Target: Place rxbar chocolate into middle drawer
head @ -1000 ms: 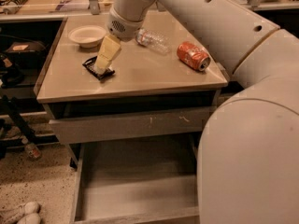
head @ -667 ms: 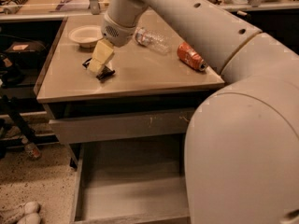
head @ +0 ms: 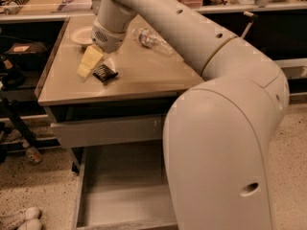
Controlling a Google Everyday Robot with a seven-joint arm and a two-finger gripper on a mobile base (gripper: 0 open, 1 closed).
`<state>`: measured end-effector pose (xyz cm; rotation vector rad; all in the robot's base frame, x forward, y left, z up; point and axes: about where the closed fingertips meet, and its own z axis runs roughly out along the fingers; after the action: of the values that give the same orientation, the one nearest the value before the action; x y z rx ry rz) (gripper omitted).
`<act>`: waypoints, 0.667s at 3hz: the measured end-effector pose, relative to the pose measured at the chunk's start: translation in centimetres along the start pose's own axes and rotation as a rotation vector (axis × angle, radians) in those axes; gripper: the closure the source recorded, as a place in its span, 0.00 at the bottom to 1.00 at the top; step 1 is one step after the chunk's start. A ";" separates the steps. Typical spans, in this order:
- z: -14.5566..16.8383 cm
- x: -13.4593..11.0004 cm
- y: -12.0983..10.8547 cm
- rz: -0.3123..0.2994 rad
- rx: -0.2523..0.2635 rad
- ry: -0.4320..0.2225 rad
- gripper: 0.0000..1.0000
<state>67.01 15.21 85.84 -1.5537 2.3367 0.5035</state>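
Gripper [head: 84,71] hung low over tabletop [head: 144,75]; clenched or released, I could not tell. Unheld rxbar chocolate [head: 105,73] lay on tabletop just right of it, long axis diagonal.

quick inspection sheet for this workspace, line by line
surface: tan tabletop, above the drawers
job's things: rxbar chocolate lying flat on the tabletop; middle drawer pulled open, visible floor bare
clutter: white bowl; plastic bottle lying on its side
grippers: gripper low over the tabletop, close beside the bar
cables: black cords on the counter behind, far left
surroundings: speckled floor; counter behind
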 end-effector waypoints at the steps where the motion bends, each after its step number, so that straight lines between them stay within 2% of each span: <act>1: 1.8 -0.7 -0.1 0.016 -0.024 0.019 0.00; 2: 3.5 -0.6 -1.1 0.029 -0.020 0.054 0.00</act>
<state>68.38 16.86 82.87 -1.5632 2.4049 0.4987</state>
